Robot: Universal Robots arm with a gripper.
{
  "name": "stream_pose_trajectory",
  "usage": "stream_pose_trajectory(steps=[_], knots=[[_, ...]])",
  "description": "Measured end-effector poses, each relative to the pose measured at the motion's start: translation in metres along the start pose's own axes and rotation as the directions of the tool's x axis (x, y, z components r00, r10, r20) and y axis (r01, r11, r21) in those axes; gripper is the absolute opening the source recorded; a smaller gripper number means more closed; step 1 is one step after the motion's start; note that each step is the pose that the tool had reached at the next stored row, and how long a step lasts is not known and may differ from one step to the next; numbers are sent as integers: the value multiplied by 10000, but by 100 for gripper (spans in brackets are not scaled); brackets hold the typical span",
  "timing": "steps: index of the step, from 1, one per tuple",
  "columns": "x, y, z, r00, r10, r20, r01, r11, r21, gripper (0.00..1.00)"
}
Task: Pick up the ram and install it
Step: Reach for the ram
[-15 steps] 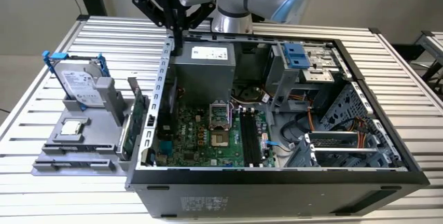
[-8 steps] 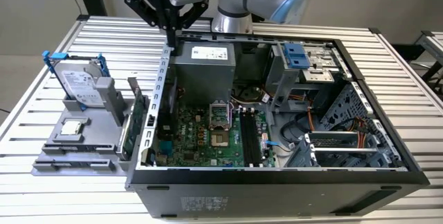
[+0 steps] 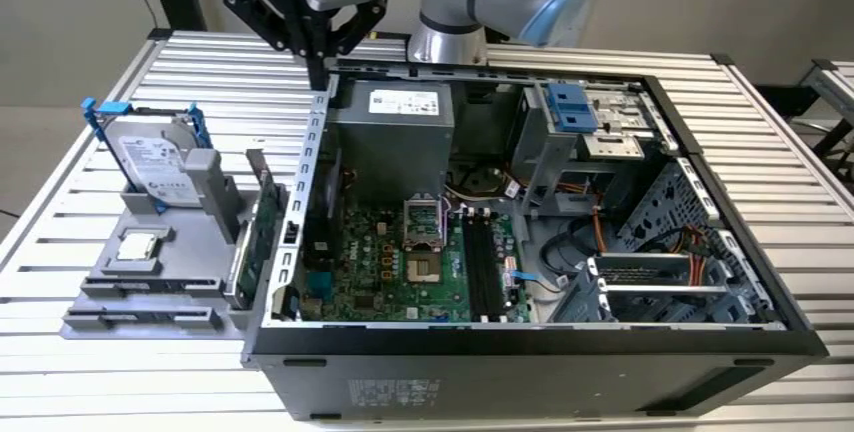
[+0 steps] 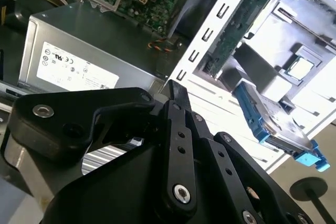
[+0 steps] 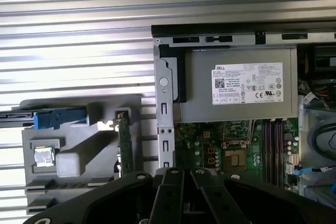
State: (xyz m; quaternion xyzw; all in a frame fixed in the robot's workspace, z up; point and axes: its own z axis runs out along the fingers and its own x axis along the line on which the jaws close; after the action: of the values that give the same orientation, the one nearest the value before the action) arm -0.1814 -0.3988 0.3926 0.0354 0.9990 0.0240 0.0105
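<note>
- The ram (image 3: 150, 285) is, as far as I can judge, the thin green strip set on its long edge in a slot along the side of the grey holder (image 3: 80, 320) towards the case. It is too slim here to make out its chips or label.
- The pick-up is the step in hand and looks wholly undone, as nothing is gripped and the stick sits in its slot.
- That step calls for a narrow pinch across the stick's flat faces and a straight lift, since a rigid, thin board would bind if tilted in the slot.
- On the same holder a small square processor chip (image 3: 138, 246) lies flat beside the ram.
- A silver hard drive (image 3: 150, 157) in a blue plastic frame stands upright at the back.
- The holder is matt moulded grey and rests near the exterior view's left edge of the ribbed aluminium desk (image 3: 200, 62).
- The open computer case (image 3: 534, 352), of dark sheet steel, fills the desk's middle.
- Inside it lie a green motherboard (image 3: 387, 262), long black memory slots (image 3: 487, 267) and a boxy grey power supply (image 3: 394, 137).
- The black gripper (image 3: 316, 77) hangs above the case's far corner on the holder's side, well apart from the ram.
- Its fingers look clenched together, with nothing seen between them.
</note>
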Motion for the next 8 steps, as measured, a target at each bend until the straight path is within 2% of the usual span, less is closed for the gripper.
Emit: stream_pose_trajectory(steps=[8], knots=[[148,-11,-3,10000,-1,3,1,10000,0,0]])
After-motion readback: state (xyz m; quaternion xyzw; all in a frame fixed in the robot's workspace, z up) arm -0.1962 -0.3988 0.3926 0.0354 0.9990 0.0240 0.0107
